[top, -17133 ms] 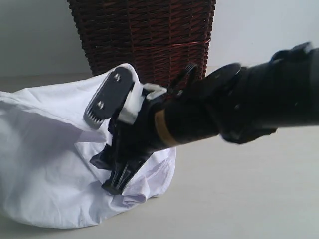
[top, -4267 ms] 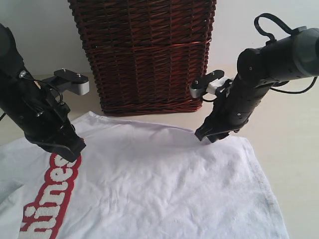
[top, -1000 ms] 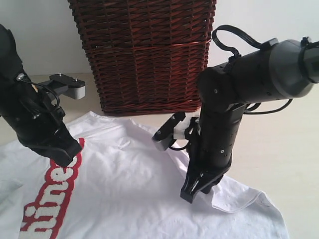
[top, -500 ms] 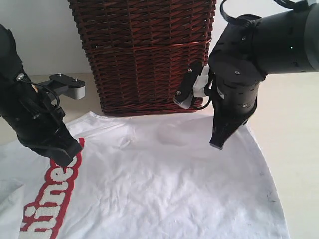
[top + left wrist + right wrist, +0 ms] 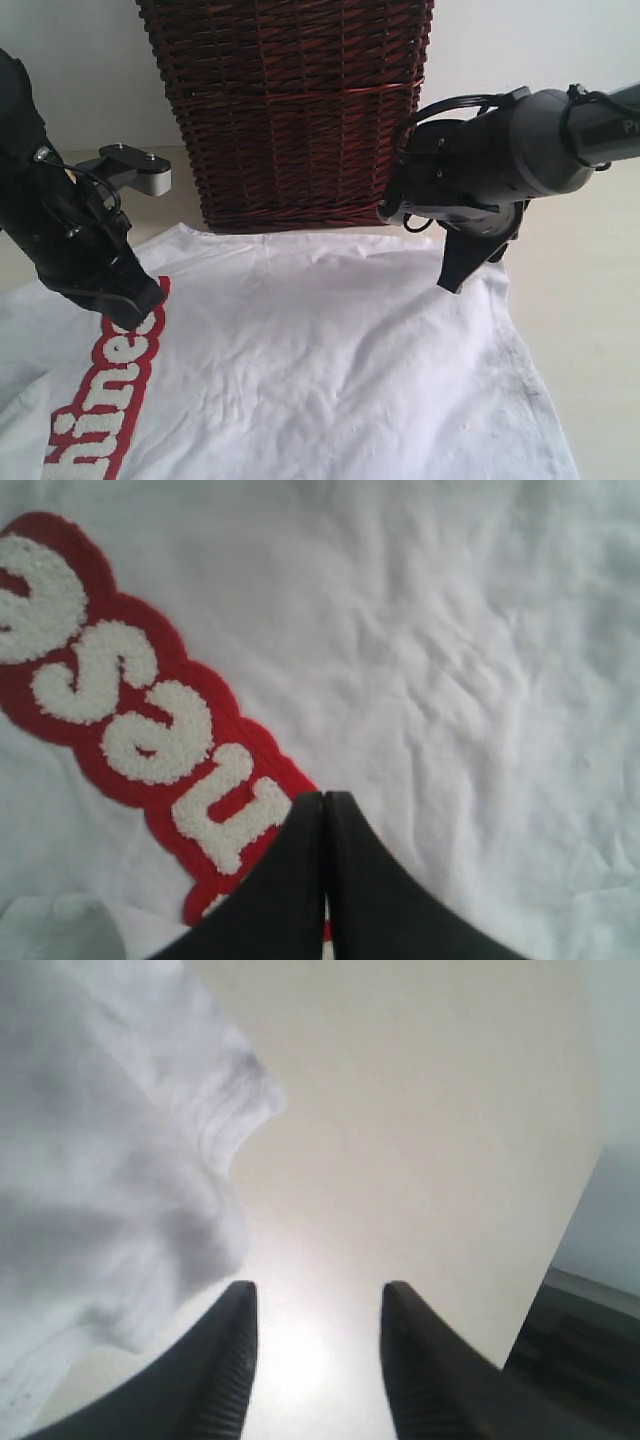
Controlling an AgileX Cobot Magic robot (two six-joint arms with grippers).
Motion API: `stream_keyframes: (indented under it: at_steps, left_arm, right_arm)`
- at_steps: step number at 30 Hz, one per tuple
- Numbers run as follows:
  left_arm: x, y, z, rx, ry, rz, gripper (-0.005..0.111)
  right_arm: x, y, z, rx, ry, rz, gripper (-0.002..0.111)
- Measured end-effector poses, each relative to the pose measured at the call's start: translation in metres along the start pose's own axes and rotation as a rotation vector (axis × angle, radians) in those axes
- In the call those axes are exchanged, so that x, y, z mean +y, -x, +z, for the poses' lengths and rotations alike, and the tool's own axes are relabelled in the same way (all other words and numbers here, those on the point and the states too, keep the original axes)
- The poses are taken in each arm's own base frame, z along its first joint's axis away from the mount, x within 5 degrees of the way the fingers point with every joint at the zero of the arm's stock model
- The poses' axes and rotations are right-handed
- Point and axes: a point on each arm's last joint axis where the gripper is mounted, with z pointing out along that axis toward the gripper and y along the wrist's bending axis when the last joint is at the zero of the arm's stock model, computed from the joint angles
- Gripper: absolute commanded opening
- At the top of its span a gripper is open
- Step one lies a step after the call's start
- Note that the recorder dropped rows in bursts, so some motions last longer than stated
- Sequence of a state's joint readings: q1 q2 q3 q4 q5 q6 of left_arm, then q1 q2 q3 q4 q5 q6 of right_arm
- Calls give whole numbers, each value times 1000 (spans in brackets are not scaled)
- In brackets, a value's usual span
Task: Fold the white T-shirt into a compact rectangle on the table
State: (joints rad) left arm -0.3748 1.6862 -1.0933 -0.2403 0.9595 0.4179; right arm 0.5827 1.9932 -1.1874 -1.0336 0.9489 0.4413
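Observation:
The white T-shirt [image 5: 330,370] lies spread flat on the table [image 5: 590,300], its red-outlined lettering [image 5: 95,420] at the near left. My left gripper [image 5: 135,310] hovers with its tip over the top end of the lettering [image 5: 150,730]. In the left wrist view this gripper [image 5: 323,798] is shut, fingers pressed together, with no fold of cloth seen between them. My right gripper [image 5: 448,280] points down over the shirt's far right corner. In the right wrist view it [image 5: 320,1295] is open and empty over bare table [image 5: 420,1110], beside the shirt's edge [image 5: 120,1160].
A tall dark brown wicker basket [image 5: 290,100] stands just behind the shirt's far edge, between the two arms. Bare table runs to the right of the shirt. The right wrist view shows the table's edge [image 5: 575,1230] with a dark area beyond.
The right gripper, earlier low over the shirt's middle with the corner folded in, has swung back to the far right. The shirt now lies flat. The left arm came down earlier.

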Motion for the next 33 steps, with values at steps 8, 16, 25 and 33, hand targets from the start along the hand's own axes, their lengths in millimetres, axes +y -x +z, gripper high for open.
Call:
stream_keyframes:
  at_steps: [8, 16, 25, 33]
  left_arm:
    - [2, -1, 0, 8, 22, -8, 0]
    - [3, -1, 0, 14, 38, -24, 0]
    - [4, -1, 0, 15, 40, -26, 0]
    - [4, -1, 0, 12, 44, -24, 0]
  right_arm:
    - [-5, 0, -3, 29, 15, 72, 49]
    - [9, 2, -17, 11, 295, 44, 23]
    - [39, 3, 9, 88, 379, -60, 0]
    - [16, -3, 49, 70, 501, 149, 0]
